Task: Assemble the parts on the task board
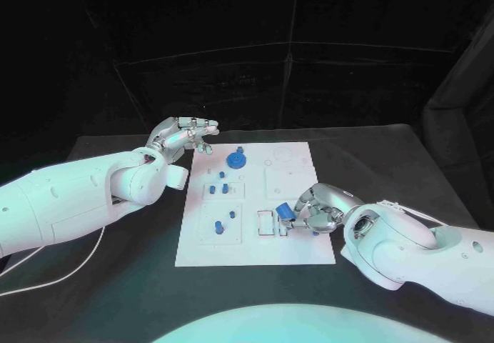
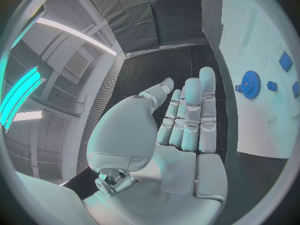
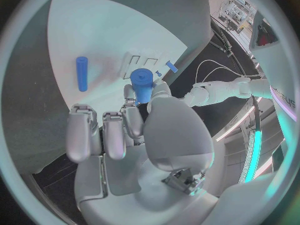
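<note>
The white task board [image 1: 298, 239] lies in the middle of the black table. My right hand [image 1: 316, 209] hovers over the board's near right part and pinches a short blue cylinder [image 1: 282, 211] [image 3: 143, 84] between thumb and a finger. My left hand [image 1: 183, 134] [image 2: 181, 120] is raised off the board's far left corner, fingers straight and apart, holding nothing. A blue gear [image 1: 237, 158] [image 2: 250, 84] sits at the board's far end. Small blue pieces [image 1: 218, 190] lie mid-board, and a blue pin [image 1: 218, 227] [image 3: 82, 73] lies nearer the front.
White recessed slots [image 1: 265, 223] [image 3: 139, 65] sit on the board right beside the held cylinder. Black table surface [image 1: 412, 171] stretches on both sides of the board. A dark curtain backs the table. A thin white cable [image 1: 51, 275] trails at the near left.
</note>
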### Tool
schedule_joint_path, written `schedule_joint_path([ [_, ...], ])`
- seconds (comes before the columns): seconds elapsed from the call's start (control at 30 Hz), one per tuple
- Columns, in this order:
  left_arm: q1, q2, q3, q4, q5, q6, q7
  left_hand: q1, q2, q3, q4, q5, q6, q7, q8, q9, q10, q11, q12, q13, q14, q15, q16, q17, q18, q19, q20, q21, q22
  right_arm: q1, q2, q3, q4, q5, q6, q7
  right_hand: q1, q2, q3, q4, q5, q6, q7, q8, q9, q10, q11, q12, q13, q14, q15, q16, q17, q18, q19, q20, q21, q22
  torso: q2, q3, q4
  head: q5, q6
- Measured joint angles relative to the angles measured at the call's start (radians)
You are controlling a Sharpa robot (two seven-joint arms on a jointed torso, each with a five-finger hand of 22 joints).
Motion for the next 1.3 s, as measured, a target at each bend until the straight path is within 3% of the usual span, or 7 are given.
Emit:
schedule_joint_path([
  [0.13,0.000,-0.002,0.000,0.000,0.000,0.001,0.000,0.000,0.000,0.000,0.000,0.000,0.000,0.000,0.000,0.000,-0.002,-0.002,0.000,0.000,0.000,0.000,0.000,0.000,0.000,0.000,0.000,0.000,-0.001,0.000,0.023,0.000,-0.003,0.018,-0.002,0.000,-0.003,0.002,-0.003,0.003,0.002,0.000,0.000,0.000,0.004,0.000,0.000,0.000,-0.001,0.000,0.000,0.000,0.000,0.000,0.002,-0.002,0.000,0.000,0.001,-0.0006,0.0006,0.005,-0.001],
  [0.3,0.000,-0.001,-0.001,0.000,0.000,0.002,-0.001,0.000,0.000,0.000,0.000,0.000,0.000,0.000,0.000,0.000,-0.002,-0.002,0.000,0.000,0.000,0.000,0.000,0.000,0.000,0.000,0.000,0.000,-0.001,0.001,0.062,0.000,-0.019,0.045,0.014,-0.002,-0.023,0.023,-0.010,0.004,0.004,0.000,0.000,0.007,0.012,0.000,0.000,0.000,-0.001,0.004,-0.004,0.000,0.000,0.000,0.004,-0.004,0.000,0.000,0.002,-0.0011,0.0006,0.008,-0.003],
  [0.5,0.000,0.000,-0.001,0.001,0.000,0.003,-0.001,0.000,0.000,0.000,0.000,0.000,0.000,0.000,0.000,0.000,-0.002,-0.002,0.000,0.000,0.000,0.000,0.000,0.000,0.000,0.000,0.000,0.000,-0.001,0.001,0.097,0.000,-0.037,0.074,0.039,-0.011,-0.065,0.054,-0.026,0.004,0.041,0.038,-0.019,0.031,0.037,0.016,-0.016,0.006,0.021,0.002,-0.016,0.006,0.000,0.000,0.005,-0.010,0.006,0.000,0.002,-0.0008,0.0006,0.011,-0.005],
  [1.07,0.000,0.001,-0.001,0.001,0.000,0.005,-0.002,0.000,0.000,-0.003,0.003,0.000,-0.004,0.004,0.000,0.000,-0.006,0.002,0.000,0.000,0.000,0.000,0.000,0.000,0.000,0.000,0.000,0.000,0.000,0.005,0.149,0.001,-0.092,0.097,0.068,-0.052,-0.089,0.067,-0.034,0.003,0.045,0.059,-0.031,0.034,0.055,0.023,-0.023,0.007,0.026,0.004,-0.022,0.012,0.000,0.000,0.004,-0.018,0.006,0.000,0.002,-0.0001,-0.0006,0.016,-0.008],
  [1.3,0.000,0.001,-0.001,0.001,0.000,0.005,-0.003,0.000,0.000,-0.003,0.003,0.000,-0.004,0.004,0.000,0.000,-0.006,0.002,0.000,0.000,0.000,0.000,0.000,0.000,0.000,0.000,0.000,0.000,0.000,0.009,0.167,0.001,-0.115,0.093,0.069,-0.064,-0.091,0.070,-0.040,0.004,0.019,0.061,-0.033,0.036,0.064,0.023,-0.023,0.000,0.022,0.000,-0.025,0.012,0.000,0.000,0.004,-0.018,0.006,0.000,0.002,-0.0001,-0.0006,0.016,-0.008],
])
